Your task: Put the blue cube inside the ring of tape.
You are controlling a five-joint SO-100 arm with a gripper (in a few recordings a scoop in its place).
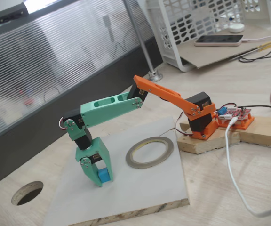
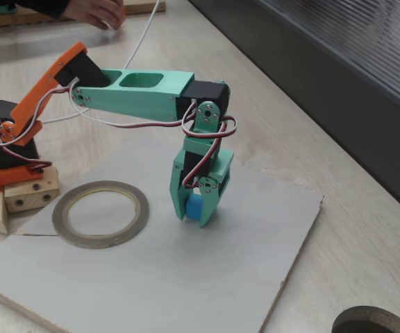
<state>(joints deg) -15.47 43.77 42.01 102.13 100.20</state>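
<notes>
Green and pointing straight down, the gripper (image 1: 100, 178) has its two jaws part open around the blue cube (image 1: 103, 175), which sits between the fingertips in both fixed views (image 2: 196, 208). Whether the cube rests on the grey board (image 1: 140, 197) cannot be told from the views; it is very low either way. The grasp is not yet complete, so the step in hand is, by my reading, the closing of the jaws: the cube is between them but not yet held. The ring of tape (image 1: 149, 152) lies flat on the same board, near the gripper but clearly apart from it, on the side toward the orange base (image 1: 202, 123) of the arm. Its hollow middle shows only bare board, so nothing is in it yet. Once the cube is held, the next move calls for a small lift to clear the tape's thin band, a draw back toward the base until the cube hangs over the open centre, then a lowering and a release. The opening is far wider than the cube, so aim should not be demanding; the likelier trouble is a fingertip catching the band and dragging the ring. At the table's near edge, a dark round hole (image 1: 27, 193) in the wooden tabletop lies well away from all this and is no target.
</notes>
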